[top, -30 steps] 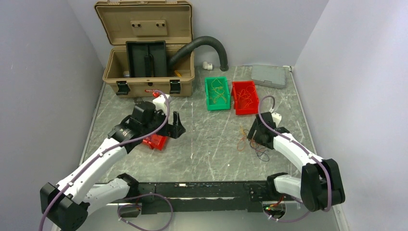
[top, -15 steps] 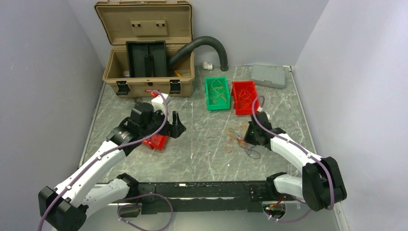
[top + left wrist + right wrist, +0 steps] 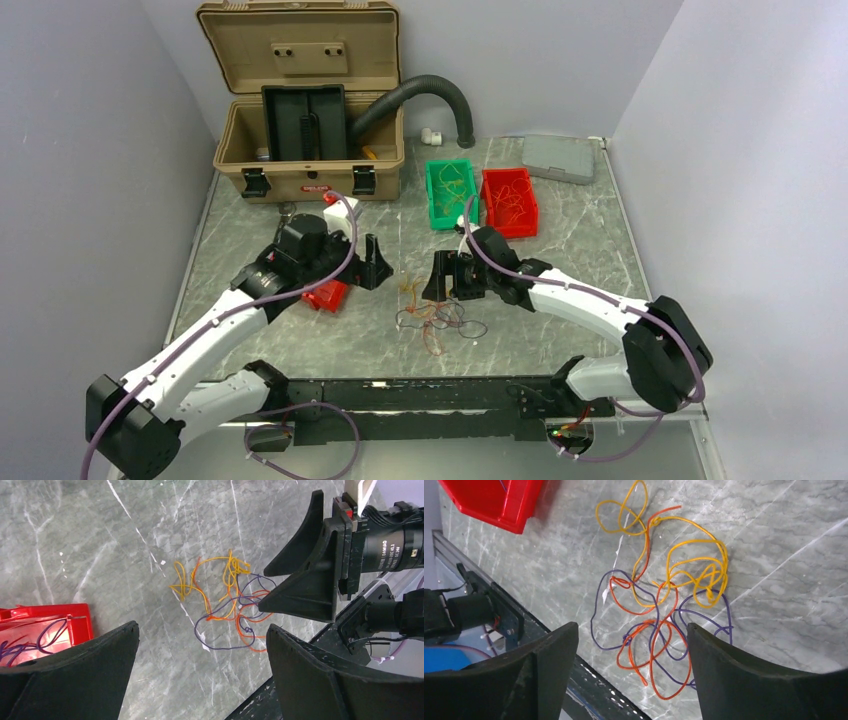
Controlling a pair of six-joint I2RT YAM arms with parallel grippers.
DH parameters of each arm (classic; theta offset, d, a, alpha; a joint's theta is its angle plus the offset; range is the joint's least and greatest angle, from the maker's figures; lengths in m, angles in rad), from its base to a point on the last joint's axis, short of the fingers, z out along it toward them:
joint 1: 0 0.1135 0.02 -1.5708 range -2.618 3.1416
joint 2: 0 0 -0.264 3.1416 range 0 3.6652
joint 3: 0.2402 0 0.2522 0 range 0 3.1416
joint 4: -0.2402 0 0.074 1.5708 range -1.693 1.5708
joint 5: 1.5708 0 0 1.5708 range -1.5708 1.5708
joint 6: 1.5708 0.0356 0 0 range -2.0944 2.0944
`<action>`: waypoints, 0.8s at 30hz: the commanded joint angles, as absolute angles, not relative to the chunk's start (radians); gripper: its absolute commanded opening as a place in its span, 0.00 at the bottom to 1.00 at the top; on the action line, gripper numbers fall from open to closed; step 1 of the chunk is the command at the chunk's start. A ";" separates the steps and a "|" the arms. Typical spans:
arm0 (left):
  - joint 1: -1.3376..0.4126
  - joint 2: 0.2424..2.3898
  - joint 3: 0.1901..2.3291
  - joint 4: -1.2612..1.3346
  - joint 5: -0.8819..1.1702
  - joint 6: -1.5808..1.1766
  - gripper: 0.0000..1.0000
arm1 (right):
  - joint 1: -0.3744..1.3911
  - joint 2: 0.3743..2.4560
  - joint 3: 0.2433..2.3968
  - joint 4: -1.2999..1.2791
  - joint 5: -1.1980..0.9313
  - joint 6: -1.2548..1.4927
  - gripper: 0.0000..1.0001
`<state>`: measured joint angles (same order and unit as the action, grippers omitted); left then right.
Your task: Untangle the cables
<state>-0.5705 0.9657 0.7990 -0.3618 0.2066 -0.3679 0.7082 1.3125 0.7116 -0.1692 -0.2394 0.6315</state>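
Orange, yellow and purple strands of the cables [image 3: 437,318] lie looped over one another on the grey marble table [image 3: 590,250]. They sit loose at 6 o'clock from the right gripper [image 3: 440,283], whose jaws stand apart and empty. At its 9 o'clock the left gripper [image 3: 372,262] gapes wide, holding nothing. The strands are hair-thin and crossed, so one pinch may catch several loops, tightening the knot or dragging the whole bundle along.

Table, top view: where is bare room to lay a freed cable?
Bare marble right of the far red bin, between grey box and right arm; also between case and green bin. Crowded: centre front, cables by the right gripper, left gripper close.
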 commanded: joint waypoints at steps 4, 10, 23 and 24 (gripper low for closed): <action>-0.602 1.008 0.771 -0.274 0.237 -0.400 0.99 | 0.707 1.222 0.742 -0.193 -0.233 0.573 0.84; -0.631 1.087 0.770 -0.248 0.241 -0.405 0.99 | 0.706 1.185 0.738 -0.255 -0.189 0.536 0.81; -0.736 1.335 0.817 -0.189 0.318 -0.405 0.86 | 0.708 1.147 0.629 -0.237 -0.326 0.524 0.68; -0.739 1.343 0.817 -0.179 0.319 -0.413 0.86 | 0.708 1.144 0.621 -0.242 -0.333 0.521 0.67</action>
